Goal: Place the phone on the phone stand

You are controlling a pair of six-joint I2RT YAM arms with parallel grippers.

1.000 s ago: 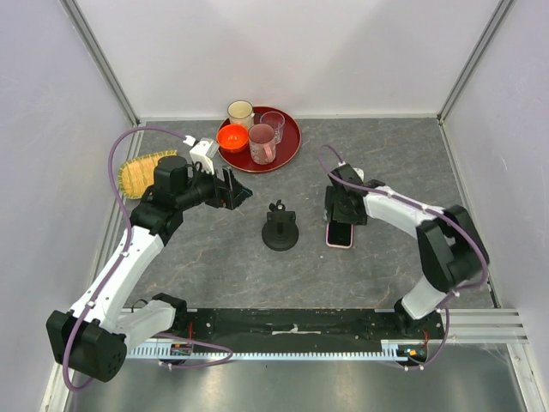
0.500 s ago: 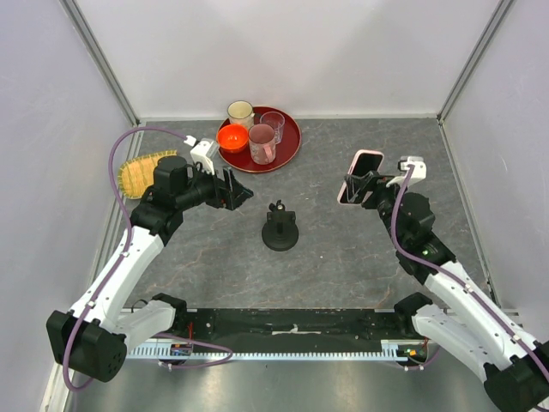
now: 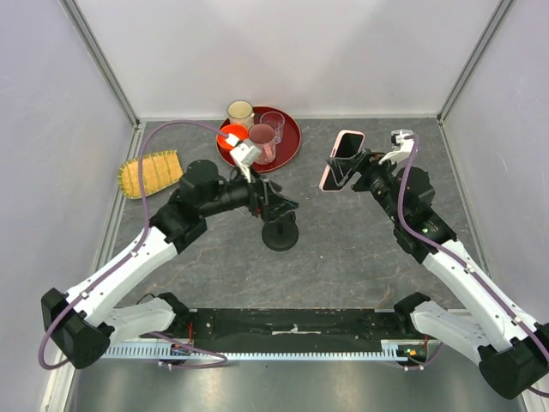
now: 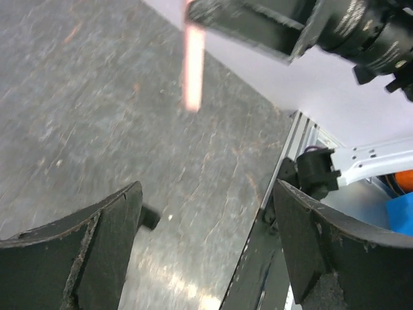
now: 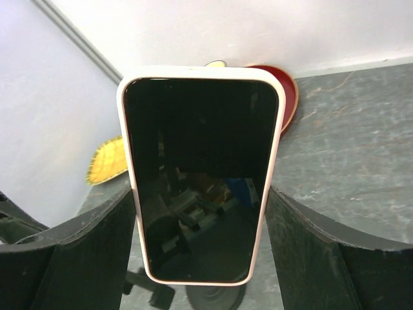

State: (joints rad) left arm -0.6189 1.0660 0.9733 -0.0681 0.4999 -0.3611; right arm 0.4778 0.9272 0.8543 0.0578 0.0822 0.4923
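Note:
My right gripper (image 3: 345,168) is shut on the phone (image 3: 341,160), a black screen in a pale pink case, and holds it up in the air, right of and behind the phone stand (image 3: 280,233). In the right wrist view the phone (image 5: 200,174) stands upright between the fingers (image 5: 316,258), and the stand's round base (image 5: 213,298) shows below it. My left gripper (image 3: 281,206) is open, hovering high above the stand's top. In the left wrist view its jaws (image 4: 206,194) are wide apart, with the phone (image 4: 192,64) seen edge-on ahead.
A red tray (image 3: 287,129) with two mugs, a glass and an orange bowl stands at the back. A yellow brush-like pad (image 3: 149,172) lies at the back left. White walls close in the table on three sides.
My right gripper lifted the phone off the table and carried it nearly straight up. My left arm swung right, bringing its open gripper over the stand.

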